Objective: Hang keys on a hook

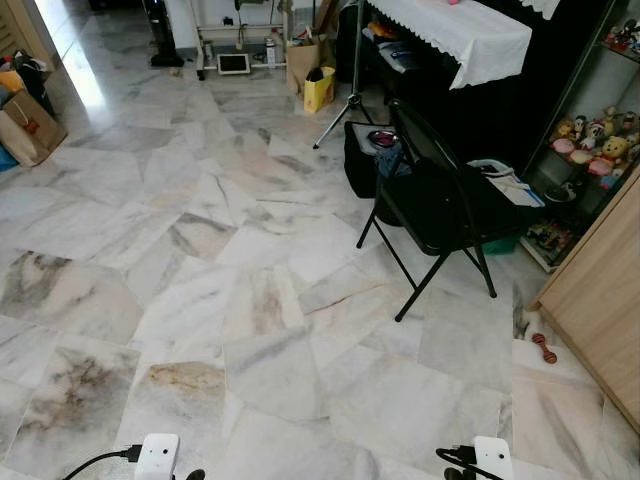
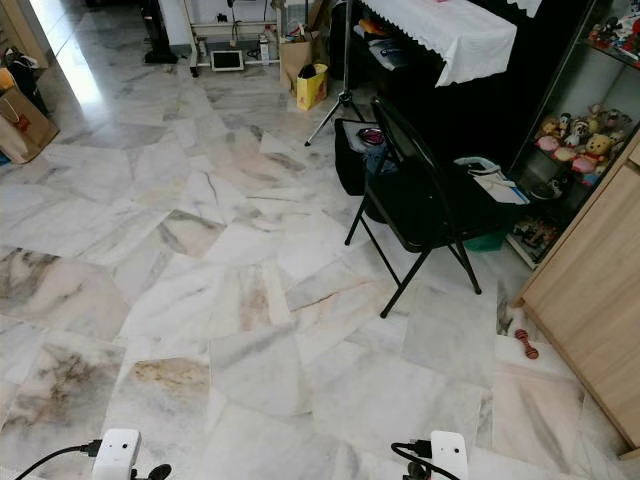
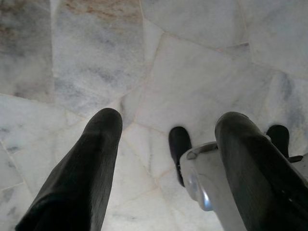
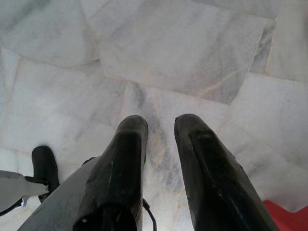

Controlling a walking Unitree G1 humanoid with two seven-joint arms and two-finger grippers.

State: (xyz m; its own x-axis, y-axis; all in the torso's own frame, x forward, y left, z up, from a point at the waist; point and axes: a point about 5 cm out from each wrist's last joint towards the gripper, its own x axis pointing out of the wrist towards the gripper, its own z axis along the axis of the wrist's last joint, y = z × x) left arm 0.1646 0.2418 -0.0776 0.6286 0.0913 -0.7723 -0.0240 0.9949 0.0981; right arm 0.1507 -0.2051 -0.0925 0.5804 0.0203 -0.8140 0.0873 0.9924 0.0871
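Nothing of the task looks begun: left pincer (image 3: 166, 139) hangs open, right pincer (image 4: 161, 127) nearly closed and empty, above marble floor (image 1: 250, 250); black folding chair (image 1: 440, 200) centre right.

Both arms hang low, pointing downward. The left gripper (image 3: 168, 130) has its fingers spread wide; the right gripper (image 4: 161, 127) holds its fingers close together, nothing between them.
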